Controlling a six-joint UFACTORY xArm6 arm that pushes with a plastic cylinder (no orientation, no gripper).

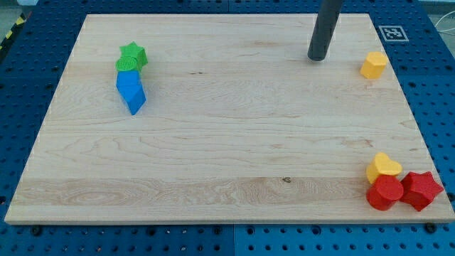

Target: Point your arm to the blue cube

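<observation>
The wooden worktop fills most of the view, a pale board lying on a blue perforated base, and I place everything else relative to it. A small black-and-white marker tag sits at the worktop's top right corner. The dark rod comes down from the view's top edge over the worktop's upper right part, and my tip rests on the wood there; this rig has no jaws, so there is nothing held and no opening to report. At the worktop's lower right corner sits a tight cluster: a red star-shaped block nearest the corner, a red cylinder touching it on the view's left, and a yellow heart-like block just above the cylinder, touching it. Near the worktop's upper left there is a second cluster: the blue cube sits with a blue block of unclear, pointed shape touching its lower side, and a green cylinder touching its upper side, with a green star-shaped block beyond that cylinder. A yellow block, roughly hexagonal, stands alone near the worktop's right edge, close to my tip on its right. My tip is well apart from the blue cube, far across the worktop to its right.
</observation>
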